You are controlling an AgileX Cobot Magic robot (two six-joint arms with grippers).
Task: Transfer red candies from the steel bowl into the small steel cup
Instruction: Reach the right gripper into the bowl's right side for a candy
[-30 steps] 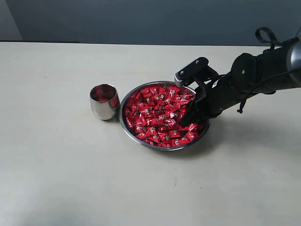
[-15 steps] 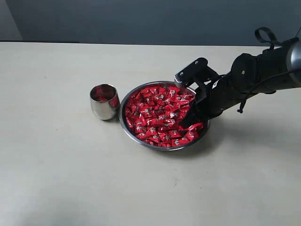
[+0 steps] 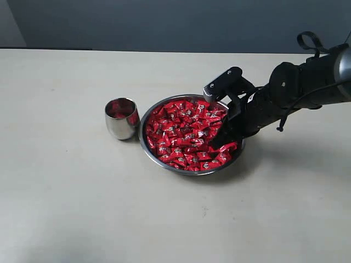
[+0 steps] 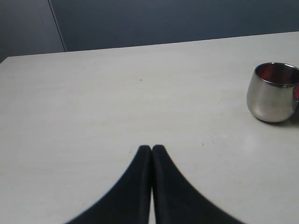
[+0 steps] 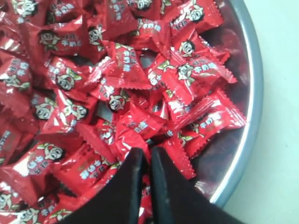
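— Since the red candies are heaped in the steel bowl, why is the pile entered at its edge and not at its middle?

— That edge lies nearest the right arm, and one sweet is more easily singled out where the heap thins against the bowl's wall. The right hand is sunk among the wrappers there. Its fingers are pressed almost together, with a strip of red wrapper seen between them. One candy is judged to be pinched, though how firmly cannot be told.

— And the small steel cup?

— It is stood upright just beside the bowl, on the side away from the right arm, so only a short carry across the bowl is needed. Red is seen inside it; candy or reflection cannot be told.

— Is the left hand put to use?

— No. It is held over bare bench well away from the cup, fingers pressed together on nothing, clear of the path.
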